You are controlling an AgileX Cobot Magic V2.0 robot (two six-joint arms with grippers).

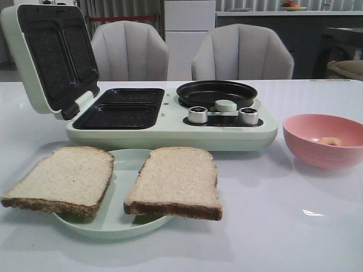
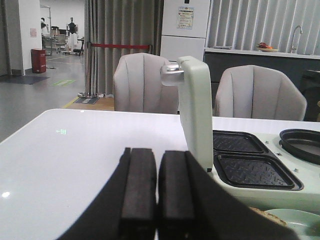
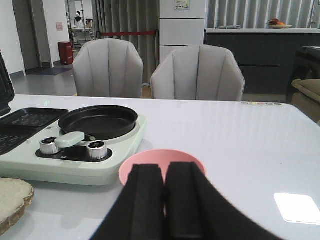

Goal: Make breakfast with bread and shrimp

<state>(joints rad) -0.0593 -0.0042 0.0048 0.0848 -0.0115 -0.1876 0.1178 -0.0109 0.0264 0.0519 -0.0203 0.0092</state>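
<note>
Two bread slices, the left slice [image 1: 61,178] and the right slice [image 1: 177,180], lie on a pale green plate [image 1: 126,163] at the table's front. One orange-pink shrimp [image 1: 332,141] shows in a pink bowl [image 1: 323,139] at the right. Neither gripper shows in the front view. My left gripper [image 2: 158,192] is part open and empty, to the left of the breakfast maker's raised lid [image 2: 196,112]. My right gripper [image 3: 165,197] is part open and empty, in front of the pink bowl [image 3: 162,159]. A bread edge [image 3: 12,202] shows in the right wrist view.
A pale green breakfast maker [image 1: 170,127] stands behind the plate, lid [image 1: 48,56] open at the left, with two black sandwich wells [image 1: 122,107], a round black pan [image 1: 216,92] and two silver knobs [image 1: 197,115]. Two grey chairs [image 1: 243,54] stand behind the table.
</note>
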